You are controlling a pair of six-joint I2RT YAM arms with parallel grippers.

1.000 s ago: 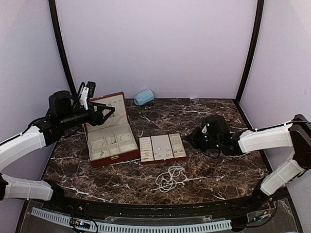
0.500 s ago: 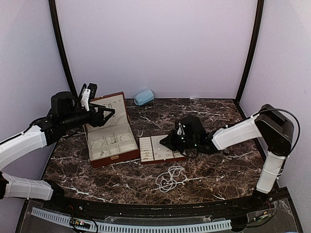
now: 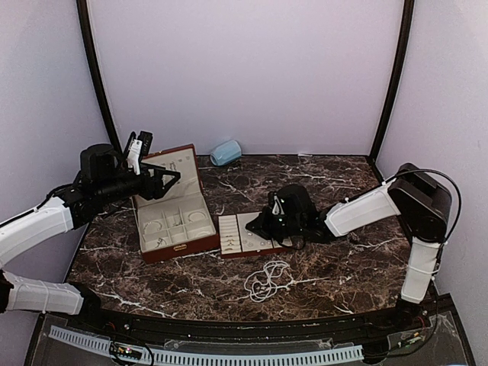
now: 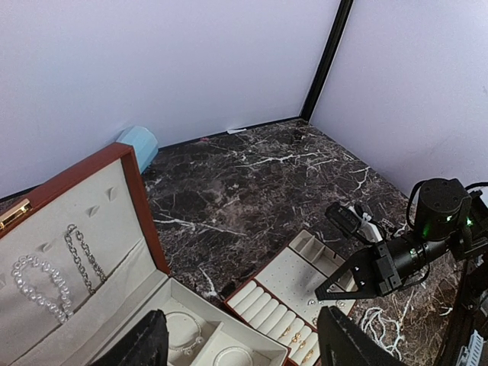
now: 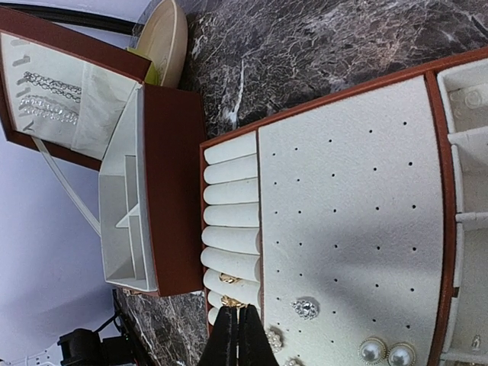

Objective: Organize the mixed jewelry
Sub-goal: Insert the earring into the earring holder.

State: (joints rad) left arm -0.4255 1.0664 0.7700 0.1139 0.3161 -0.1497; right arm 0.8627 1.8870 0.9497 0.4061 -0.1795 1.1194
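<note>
Nearest you, the strand [image 3: 267, 279] was loose on the table [image 3: 343, 267], not yet sorted. Your right gripper [image 5: 236, 320] was pinched shut over the tray [image 3: 250, 229], at its rings [image 5: 229, 279] and earrings [image 5: 305, 308]. Further back, your left gripper [image 4: 244, 347] gaped wide by the case [image 3: 183, 248] holding bangles [image 3: 200, 216].

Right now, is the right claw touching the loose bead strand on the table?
Apart. The top view shows the right claw over the tray, with bare table between it and the bead strand.
</note>
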